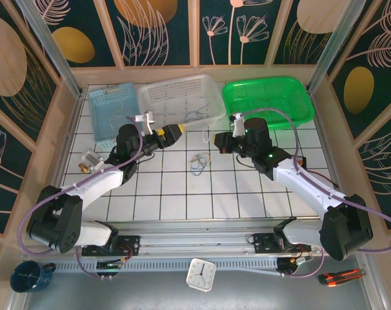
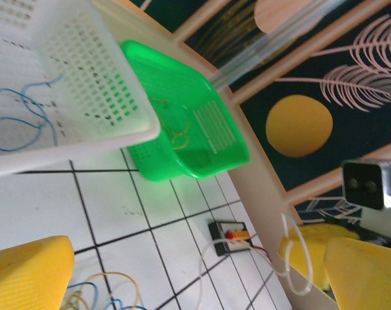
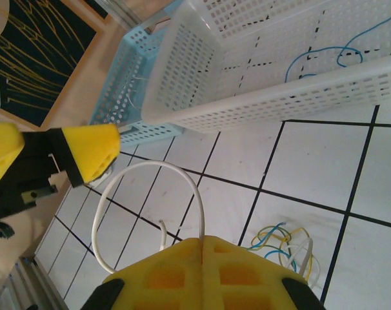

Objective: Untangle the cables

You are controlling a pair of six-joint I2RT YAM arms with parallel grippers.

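Where the two arms meet over the tiled table (image 1: 182, 188), we see the right gripper (image 3: 202, 248) with its yellow fingers pressed together on a white cable (image 3: 147, 164). In its own wrist view, the cable arcs out from the closed pads in a loop toward 11 o'clock. In the overhead view the left gripper (image 1: 175, 132) faces it from 9 o'clock, its fingers spread wide and holding nothing.

The clump of cables (image 1: 199, 161), curls of blue, white and yellowish-tan, lies on the tiles near the middle of the table. It sits at about 7 o'clock from the right gripper and 5 o'clock from the left gripper, and neither touches it. We cannot tell whether the pinched white cable joins the clump.

Along the far edge stand a blue basket (image 1: 102, 113) at 11 o'clock, a white basket (image 1: 176, 90) at 12 and a green basket (image 1: 273, 97) at 1. A blue cable (image 3: 324, 49) lies in the white basket, and in the left wrist view a yellowish cable (image 2: 176, 139) shows inside the green basket.
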